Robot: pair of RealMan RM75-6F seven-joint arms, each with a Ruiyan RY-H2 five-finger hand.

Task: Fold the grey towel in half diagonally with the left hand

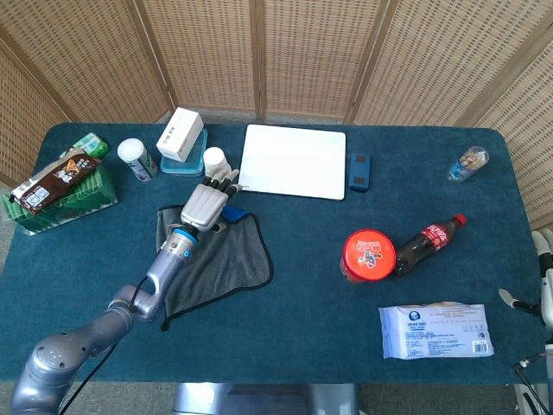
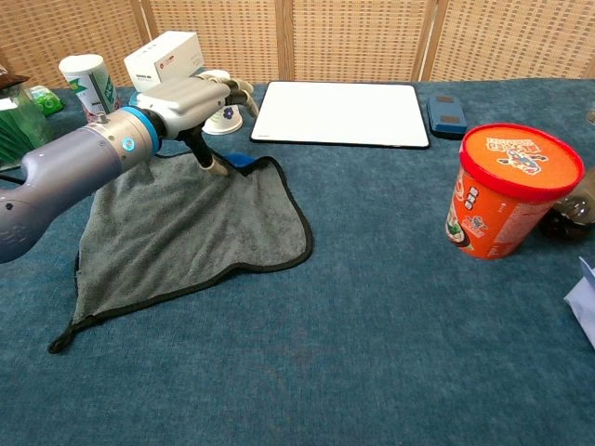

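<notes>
The grey towel (image 1: 216,259) (image 2: 186,232) lies flat on the blue tablecloth, left of centre, with a black hem and a long corner trailing toward the front left. A blue patch (image 2: 244,160) shows at its far corner. My left hand (image 1: 206,203) (image 2: 191,100) hovers over that far edge with its fingers stretched toward the paper cup and the thumb (image 2: 209,165) pointing down, at or just above the cloth. Nothing is gripped in it. My right hand (image 1: 544,281) sits at the right border of the head view, fingers apart and empty, far from the towel.
Just behind the towel stand a paper cup (image 1: 213,159), a white box on a clear container (image 1: 180,134) and a white board (image 1: 294,160). A green basket with snacks (image 1: 60,186) is far left. An orange tub (image 1: 369,252), cola bottle (image 1: 428,239) and wipes pack (image 1: 436,330) lie to the right.
</notes>
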